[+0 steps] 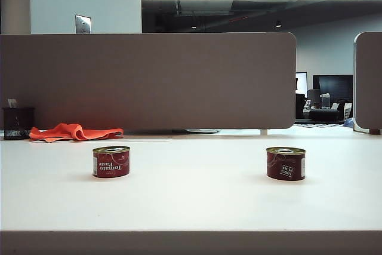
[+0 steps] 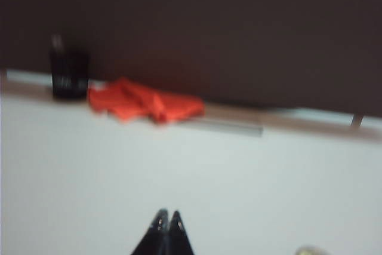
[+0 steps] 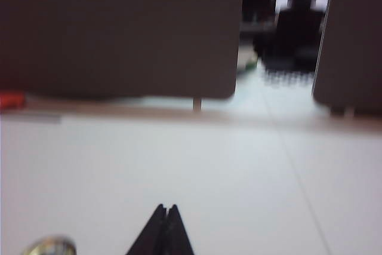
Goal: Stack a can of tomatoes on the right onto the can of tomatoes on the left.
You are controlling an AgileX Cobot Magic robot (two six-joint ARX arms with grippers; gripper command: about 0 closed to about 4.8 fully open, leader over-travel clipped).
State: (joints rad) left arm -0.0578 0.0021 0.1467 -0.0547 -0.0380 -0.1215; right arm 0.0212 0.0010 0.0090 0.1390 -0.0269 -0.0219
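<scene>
Two short red tomato cans stand upright on the white table in the exterior view, the left can [image 1: 111, 161] and the right can [image 1: 286, 163] far apart. Neither arm shows in that view. In the left wrist view my left gripper [image 2: 167, 214] is shut and empty over bare table, with a sliver of the left can's lid [image 2: 310, 251] at the frame's edge. My right gripper [image 3: 166, 208] is shut and empty too, with the right can's lid [image 3: 51, 246] just showing beside it. Both grippers hang apart from the cans.
An orange cloth [image 1: 73, 131] lies at the table's back left beside a black mesh pen cup [image 1: 18, 123]. A grey partition [image 1: 149, 79] runs along the back edge, with a second panel [image 1: 368, 82] at the far right.
</scene>
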